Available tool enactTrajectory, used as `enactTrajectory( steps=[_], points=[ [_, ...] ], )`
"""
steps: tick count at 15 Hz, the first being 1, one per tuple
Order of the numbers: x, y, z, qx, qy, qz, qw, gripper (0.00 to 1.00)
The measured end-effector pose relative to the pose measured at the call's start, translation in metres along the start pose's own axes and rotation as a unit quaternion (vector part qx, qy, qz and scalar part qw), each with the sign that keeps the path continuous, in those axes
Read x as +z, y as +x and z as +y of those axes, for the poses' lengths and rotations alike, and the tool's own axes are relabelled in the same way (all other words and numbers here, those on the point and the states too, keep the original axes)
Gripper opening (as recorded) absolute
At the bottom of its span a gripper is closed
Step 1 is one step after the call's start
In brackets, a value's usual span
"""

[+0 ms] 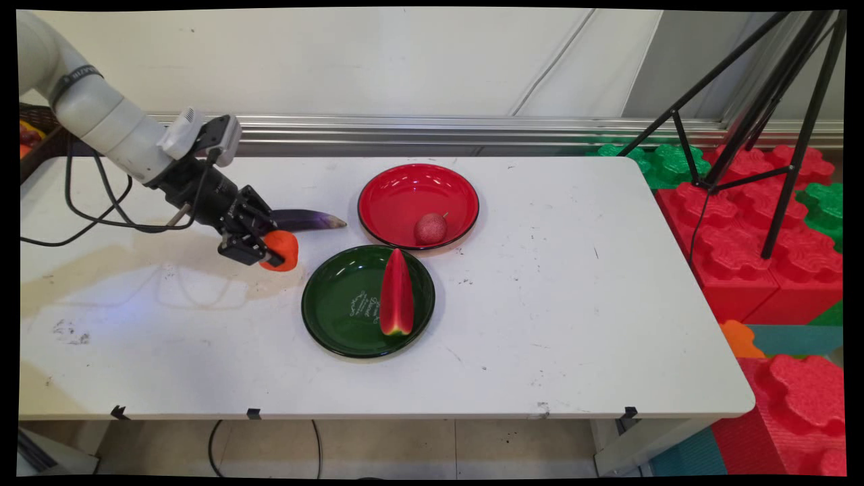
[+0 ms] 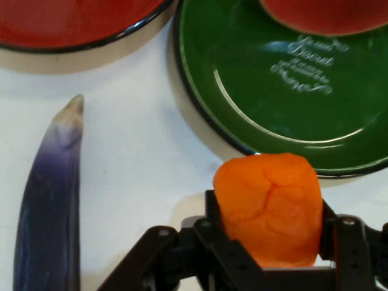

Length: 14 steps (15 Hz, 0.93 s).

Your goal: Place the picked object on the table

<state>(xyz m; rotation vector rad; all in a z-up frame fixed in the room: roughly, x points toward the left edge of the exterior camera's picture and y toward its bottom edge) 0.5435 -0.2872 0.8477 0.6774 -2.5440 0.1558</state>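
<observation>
Orange fruit (image 1: 282, 250) sits clamped in your gripper (image 1: 263, 251), low over the white table (image 1: 574, 324), with the purple eggplant (image 1: 307, 219) just behind; rightward you see the green plate (image 1: 337, 310) holding a watermelon slice (image 1: 396, 293), then the red plate (image 1: 405, 196).

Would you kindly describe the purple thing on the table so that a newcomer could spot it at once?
On the white table, look left of the red plate, just behind the gripper that is shut on an orange fruit. The eggplant lies there on the bare tabletop: long, dark purple, tapering to a pale tip, the only purple thing.
</observation>
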Motion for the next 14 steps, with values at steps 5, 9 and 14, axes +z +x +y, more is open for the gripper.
enactTrajectory(
  steps=[5,9,14],
  points=[
    [0.021,-0.011,-0.021,-0.020,0.008,-0.012,0.9997,0.00],
    [0.033,-0.019,-0.032,-0.031,0.013,-0.017,0.9993,0.00],
    [0.037,-0.023,-0.040,-0.034,0.017,-0.015,0.9992,1.00]
  ],
)
